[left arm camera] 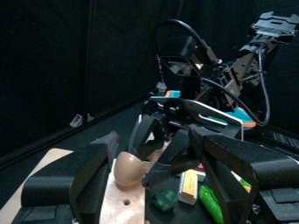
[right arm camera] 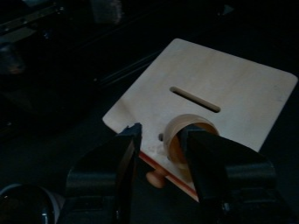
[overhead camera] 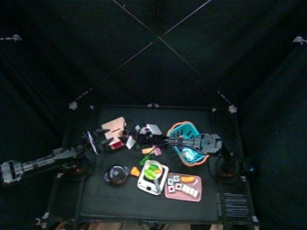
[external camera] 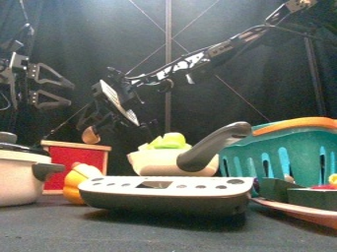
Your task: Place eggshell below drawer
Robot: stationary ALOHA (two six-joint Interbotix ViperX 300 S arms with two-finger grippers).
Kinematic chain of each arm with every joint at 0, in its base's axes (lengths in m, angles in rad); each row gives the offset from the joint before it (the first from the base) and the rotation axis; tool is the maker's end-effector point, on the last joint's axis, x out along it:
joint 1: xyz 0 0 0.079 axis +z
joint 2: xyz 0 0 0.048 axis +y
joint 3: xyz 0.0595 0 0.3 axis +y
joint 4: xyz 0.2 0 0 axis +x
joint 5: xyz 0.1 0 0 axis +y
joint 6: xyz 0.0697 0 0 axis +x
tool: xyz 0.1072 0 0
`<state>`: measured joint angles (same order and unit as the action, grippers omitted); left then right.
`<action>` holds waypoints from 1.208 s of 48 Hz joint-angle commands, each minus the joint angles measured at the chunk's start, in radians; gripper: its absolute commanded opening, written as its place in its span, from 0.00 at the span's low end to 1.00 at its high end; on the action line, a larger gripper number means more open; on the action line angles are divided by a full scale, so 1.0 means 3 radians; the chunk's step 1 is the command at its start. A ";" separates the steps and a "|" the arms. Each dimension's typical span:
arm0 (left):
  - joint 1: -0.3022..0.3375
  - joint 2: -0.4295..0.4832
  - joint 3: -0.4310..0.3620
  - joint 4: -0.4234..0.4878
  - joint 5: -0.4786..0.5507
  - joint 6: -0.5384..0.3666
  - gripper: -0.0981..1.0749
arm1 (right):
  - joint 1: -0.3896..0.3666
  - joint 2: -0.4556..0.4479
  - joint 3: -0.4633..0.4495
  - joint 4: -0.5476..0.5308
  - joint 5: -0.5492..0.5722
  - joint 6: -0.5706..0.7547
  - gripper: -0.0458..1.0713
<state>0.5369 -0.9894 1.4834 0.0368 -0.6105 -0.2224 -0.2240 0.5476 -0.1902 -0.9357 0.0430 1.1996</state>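
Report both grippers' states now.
Left gripper: jaws open, holding nothing.
Right gripper: jaws open above the small pink-red drawer unit with tan sides, gripping nothing.

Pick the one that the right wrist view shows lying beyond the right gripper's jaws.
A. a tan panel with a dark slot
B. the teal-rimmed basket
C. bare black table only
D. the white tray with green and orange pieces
A: the right gripper has its jaws apart over the drawer, whose flat tan panel with one dark slot fills the space beyond them.
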 commanded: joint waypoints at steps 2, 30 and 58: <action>0.0010 0.0015 -0.0046 -0.0005 -0.0010 0.0005 0.92 | 0.0005 -0.0143 -0.0112 -0.0010 0.0036 -0.0005 0.73; 0.0015 0.0015 -0.0041 -0.0005 -0.0010 0.0005 0.92 | -0.0026 0.0072 -0.0399 -0.0026 0.0118 0.0000 0.74; 0.0015 0.0015 -0.0041 -0.0005 -0.0010 0.0005 0.92 | -0.0010 0.0061 -0.0430 -0.0082 0.0363 -0.0036 0.90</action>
<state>0.5369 -0.9894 1.4834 0.0368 -0.6090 -0.2224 -0.2255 0.6013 -0.2869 -0.9557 0.1442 1.1934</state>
